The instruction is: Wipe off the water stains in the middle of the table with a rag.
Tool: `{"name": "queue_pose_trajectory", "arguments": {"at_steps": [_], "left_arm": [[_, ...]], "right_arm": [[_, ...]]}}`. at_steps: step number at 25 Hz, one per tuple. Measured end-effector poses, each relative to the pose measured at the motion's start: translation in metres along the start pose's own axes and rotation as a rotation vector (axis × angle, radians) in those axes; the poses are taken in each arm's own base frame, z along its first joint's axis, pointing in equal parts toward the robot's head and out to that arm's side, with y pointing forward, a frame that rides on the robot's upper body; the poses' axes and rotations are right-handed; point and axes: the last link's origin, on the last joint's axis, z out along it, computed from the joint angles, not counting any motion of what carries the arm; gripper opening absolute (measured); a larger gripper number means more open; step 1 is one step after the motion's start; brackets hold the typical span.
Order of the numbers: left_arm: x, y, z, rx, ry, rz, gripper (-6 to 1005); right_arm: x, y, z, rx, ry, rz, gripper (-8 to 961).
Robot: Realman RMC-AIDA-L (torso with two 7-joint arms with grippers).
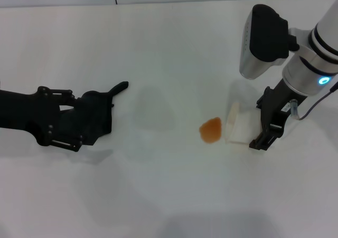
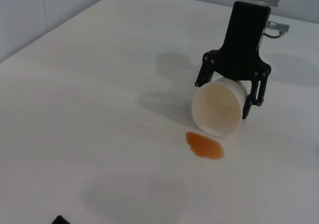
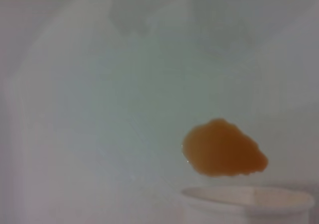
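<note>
Near the middle of the white table (image 1: 158, 195), a bit over toward the robot's right, sits the orange-brown water stain (image 1: 210, 130). It's one small rounded blot with an uneven edge, slightly longer than it is wide. In the left wrist view (image 2: 204, 146) its long axis runs roughly along the rim of the cup next to it.

Just beside the blot, on its right, is a whitish translucent cup (image 1: 237, 124), tipped over on its side. The open mouth faces toward the left arm's camera, and you can see right down inside (image 2: 217, 109): looks like nothing in it. The rim (image 3: 247, 194) ends just short of the stain; can't tell if they actually touch.

The right gripper (image 1: 268, 122) has its black fingers (image 2: 252, 92) clamped around the outside of that cup, one on each side of the wall, with the arm coming down from above.

Over on the left side of the table, well apart from the stain, the left gripper (image 1: 100, 113) is low over the surface with the rag (image 1: 97, 111) bunched in it. The cloth is dark, basically the same colour as the gripper, so where one ends and the other starts is hard to make out. One pointed corner (image 1: 120, 87) sticks out, aiming toward the far right. The fingers look closed on the cloth.
</note>
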Motion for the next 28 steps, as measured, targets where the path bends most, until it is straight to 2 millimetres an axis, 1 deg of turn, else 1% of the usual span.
{"name": "queue_pose_trajectory", "arguments": {"at_steps": [4,9,12,14,15,18,19,21,25,26,28], "left_arm": [[0.002,-0.001,0.0,0.0,0.0,0.005,892],[0.002,-0.002,-0.001,0.002,-0.002,0.011,892],[0.002,-0.003,-0.002,0.005,-0.004,0.012,892],[0.002,-0.003,-0.003,0.005,-0.005,0.011,892],[0.002,-0.003,-0.003,0.006,-0.005,0.01,892],[0.003,-0.003,-0.003,0.007,-0.005,0.011,892],[0.003,-0.003,-0.004,0.007,-0.006,0.011,892],[0.003,-0.004,-0.004,0.009,-0.007,0.013,892],[0.004,-0.005,-0.007,0.016,-0.009,0.014,892],[0.004,-0.006,-0.008,0.017,-0.01,0.013,892],[0.004,-0.006,-0.008,0.016,-0.011,0.012,892]], "right_arm": [[0.001,0.0,0.0,-0.005,0.004,-0.003,810],[0.001,-0.001,-0.002,0.002,-0.01,0.001,727],[0.007,-0.004,-0.012,0.009,-0.074,0.028,678],[0.016,-0.004,-0.021,0.006,-0.149,0.051,653],[0.024,-0.003,-0.027,0.001,-0.222,0.069,645],[0.044,-0.003,-0.035,0.006,-0.377,0.095,619],[0.056,-0.001,-0.034,0.01,-0.446,0.112,615],[0.071,0.002,-0.033,0.032,-0.582,0.124,606],[0.098,0.014,-0.019,0.101,-0.832,0.135,588],[0.104,0.018,-0.013,0.127,-0.905,0.144,583],[0.111,0.023,0.001,0.159,-0.988,0.172,574]]}}
